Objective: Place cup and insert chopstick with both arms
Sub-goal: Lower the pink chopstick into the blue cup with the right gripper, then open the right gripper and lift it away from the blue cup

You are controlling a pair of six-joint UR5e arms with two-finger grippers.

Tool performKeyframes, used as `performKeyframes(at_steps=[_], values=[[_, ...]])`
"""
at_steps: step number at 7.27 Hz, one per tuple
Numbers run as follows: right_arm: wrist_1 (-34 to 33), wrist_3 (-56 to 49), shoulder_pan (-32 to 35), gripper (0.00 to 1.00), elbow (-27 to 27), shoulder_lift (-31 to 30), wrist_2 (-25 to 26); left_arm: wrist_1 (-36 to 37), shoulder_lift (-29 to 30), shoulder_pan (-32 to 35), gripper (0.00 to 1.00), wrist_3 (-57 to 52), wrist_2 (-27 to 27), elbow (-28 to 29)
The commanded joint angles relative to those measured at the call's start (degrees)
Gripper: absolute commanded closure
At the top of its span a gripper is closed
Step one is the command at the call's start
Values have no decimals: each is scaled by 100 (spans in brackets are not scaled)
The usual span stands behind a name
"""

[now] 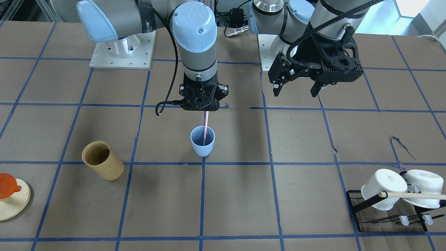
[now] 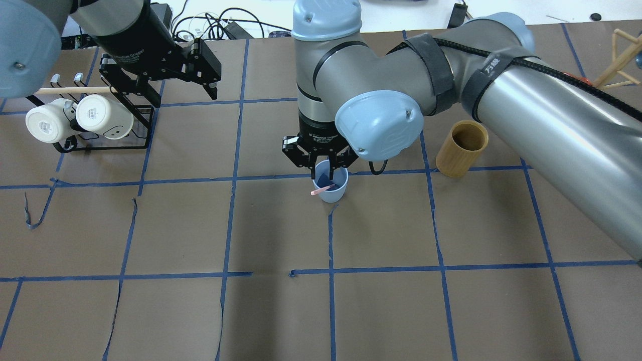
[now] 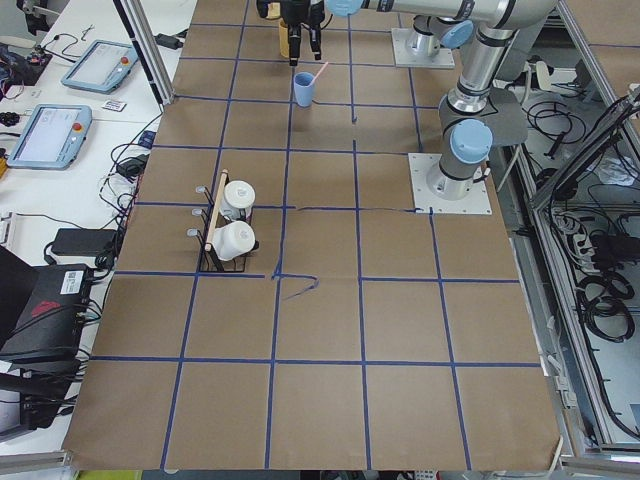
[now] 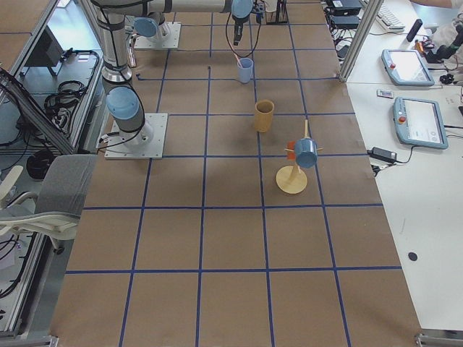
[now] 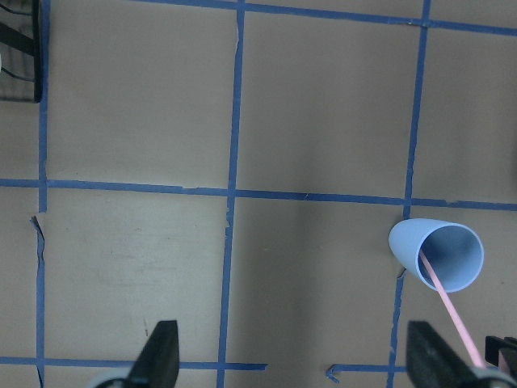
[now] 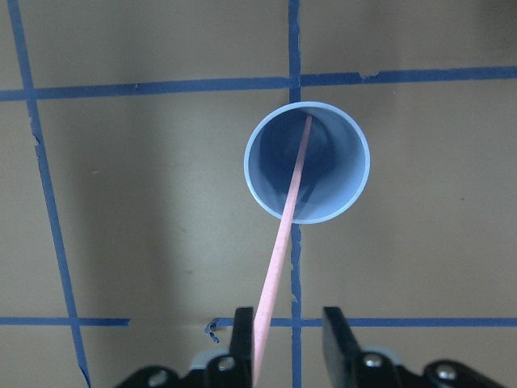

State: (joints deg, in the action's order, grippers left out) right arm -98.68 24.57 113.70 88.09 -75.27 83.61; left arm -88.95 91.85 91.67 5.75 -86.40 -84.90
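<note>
Just below right hand [image 6: 288,323], chopstick [image 6: 283,234] in cup [image 6: 358,166].

The chopstick [image 6: 283,234] is leaned inside the upright cup [image 6: 341,162] on the bench [image 6: 145,210]. The right end effector [image 6: 287,317] is held parted.

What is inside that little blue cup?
A pink chopstick leans inside the cup; nothing else is visible there. Where its lower tip rests in the shaded interior I cannot tell.

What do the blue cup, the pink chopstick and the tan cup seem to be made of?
Blue cup: probably plastic, matte; even colour, no glare.
Pink chopstick: likely plastic or painted wood, smooth; uniform pink.
Tan cup: seemingly bamboo or wood; tan wall, darker inside.
</note>
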Motion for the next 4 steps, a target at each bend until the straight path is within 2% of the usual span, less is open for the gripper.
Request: performKeyframes(at_steps=[1, 3, 4], values=[[-72, -146, -111, 24, -203, 3, 24, 0, 0, 0, 0, 5, 0, 0], [15, -774, -617, 15, -747, -75, 85, 0, 0, 0, 0, 5, 0, 0], [42, -1692, -1056, 4, -775, -241, 460, 0, 0, 0, 0, 5, 0, 0]])
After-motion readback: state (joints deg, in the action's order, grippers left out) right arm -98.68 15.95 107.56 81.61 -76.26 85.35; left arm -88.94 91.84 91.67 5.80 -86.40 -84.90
